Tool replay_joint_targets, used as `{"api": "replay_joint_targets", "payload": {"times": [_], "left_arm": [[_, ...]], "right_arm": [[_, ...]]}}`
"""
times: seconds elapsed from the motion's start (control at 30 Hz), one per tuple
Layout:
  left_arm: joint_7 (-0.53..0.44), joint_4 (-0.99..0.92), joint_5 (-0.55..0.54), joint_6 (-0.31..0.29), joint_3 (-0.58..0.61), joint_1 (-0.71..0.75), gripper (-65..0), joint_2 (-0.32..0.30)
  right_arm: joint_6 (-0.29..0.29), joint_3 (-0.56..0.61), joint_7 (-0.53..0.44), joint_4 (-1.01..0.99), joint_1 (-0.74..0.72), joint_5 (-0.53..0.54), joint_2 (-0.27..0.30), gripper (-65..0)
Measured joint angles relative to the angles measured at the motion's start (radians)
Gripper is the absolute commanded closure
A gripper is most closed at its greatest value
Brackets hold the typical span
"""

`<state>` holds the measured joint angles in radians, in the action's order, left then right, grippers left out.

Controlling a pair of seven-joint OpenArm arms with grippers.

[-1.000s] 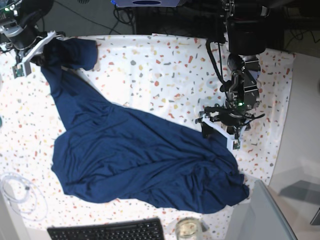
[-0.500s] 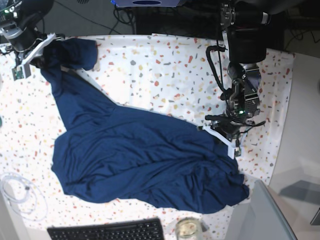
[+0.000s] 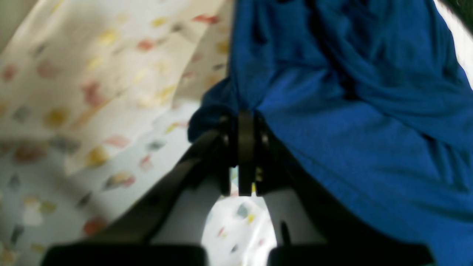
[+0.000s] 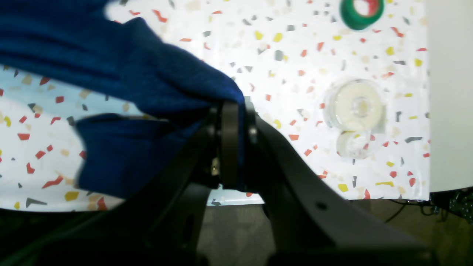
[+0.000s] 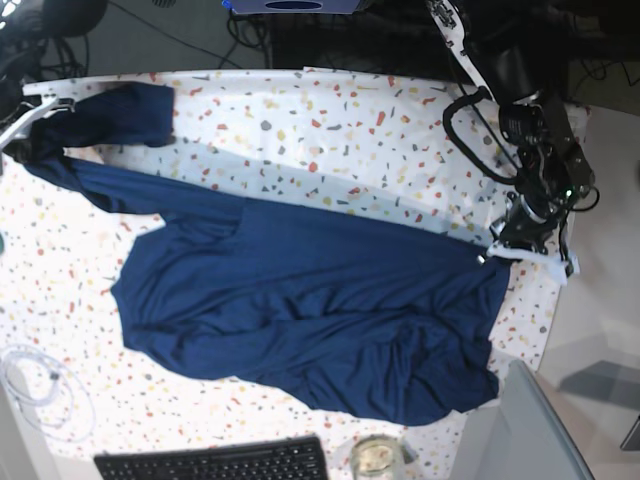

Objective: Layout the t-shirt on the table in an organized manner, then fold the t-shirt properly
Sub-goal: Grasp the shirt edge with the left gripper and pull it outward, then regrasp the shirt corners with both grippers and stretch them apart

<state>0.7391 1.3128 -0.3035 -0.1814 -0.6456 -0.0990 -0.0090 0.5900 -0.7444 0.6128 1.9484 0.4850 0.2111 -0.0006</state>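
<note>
Stretching the navy t-shirt (image 5: 300, 300) flat above the speckled worktop (image 5: 330, 130), both jaws pinching opposite cloth edges, needing equal, gentle pulling apart to avoid slipping or fresh wrinkles.

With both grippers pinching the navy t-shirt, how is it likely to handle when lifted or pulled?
Probably floppy: the t-shirt lies in soft wrinkles. It likely drapes and sags between the left gripper and right gripper. Seemingly light, since small pinches hold it.

T-shirt (image 5: 300, 300) stretched between both grippers over table (image 5: 330, 130).
</note>
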Motion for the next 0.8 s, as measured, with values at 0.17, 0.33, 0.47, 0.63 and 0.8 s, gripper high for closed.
{"api": "replay_joint_targets", "payload": {"times": [0.17,0.33,0.47,0.63,0.8], "left_arm": [[0.017,-0.006,-0.096,0.002,-0.018,0.115,0.0,0.013],[0.002,0.0,-0.177,0.001,-0.011,0.219,0.0,0.011],[-0.006,0.013,-0.189,-0.002,-0.007,0.255,0.0,0.01],[-0.026,0.019,-0.206,-0.013,-0.007,0.294,0.0,0.003],[-0.084,0.026,-0.203,-0.008,0.049,0.325,0.0,-0.006]], "right_arm": [[0.003,-0.009,0.002,0.0,0.013,-0.001,-0.006,0.0],[0.002,-0.021,0.008,-0.042,0.029,-0.006,-0.008,0.0],[0.002,-0.015,0.0,-0.051,0.047,-0.005,-0.008,0.0],[0.001,0.071,0.003,-0.056,0.089,-0.012,-0.002,0.0],[0.002,0.17,0.009,-0.157,0.046,-0.008,-0.005,0.0]]}}
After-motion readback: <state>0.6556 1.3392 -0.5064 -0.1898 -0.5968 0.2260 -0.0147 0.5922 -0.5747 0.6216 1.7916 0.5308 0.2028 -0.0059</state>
